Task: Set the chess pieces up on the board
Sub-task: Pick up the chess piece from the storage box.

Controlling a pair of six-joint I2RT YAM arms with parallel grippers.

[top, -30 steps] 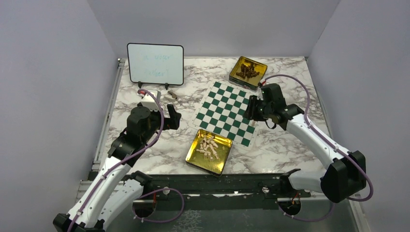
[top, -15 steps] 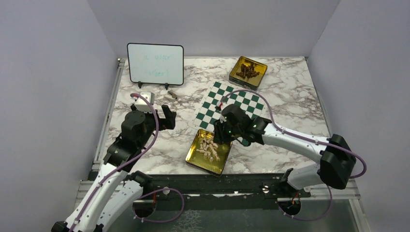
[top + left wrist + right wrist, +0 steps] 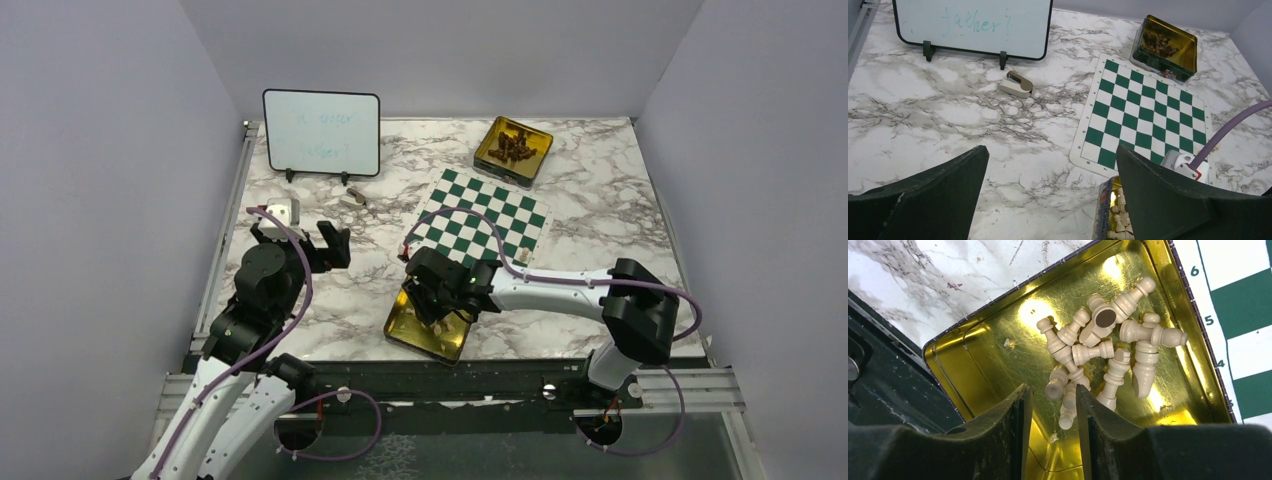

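Marble table (image 3: 600, 200) | step: another pick | chess pieces (image 3: 1103, 355) heaped in gold tin (image 3: 998, 355), 7 o'clock of nearly bare board (image 3: 485, 222) | right gripper (image 3: 1052, 392) part-open, empty, above heap | left gripper (image 3: 1050, 150) wide, empty | next: isolate one piece.

Bright, even light — glare in gold tin (image 3: 993, 360)

We read this as robot lab test cell: plain grey panels (image 3: 100, 150) boxing in marble-look table (image 3: 600, 220), metal rail (image 3: 450, 380) along bottom, whiteboard (image 3: 321, 133) upper left, its scrawl possibly handwritten.
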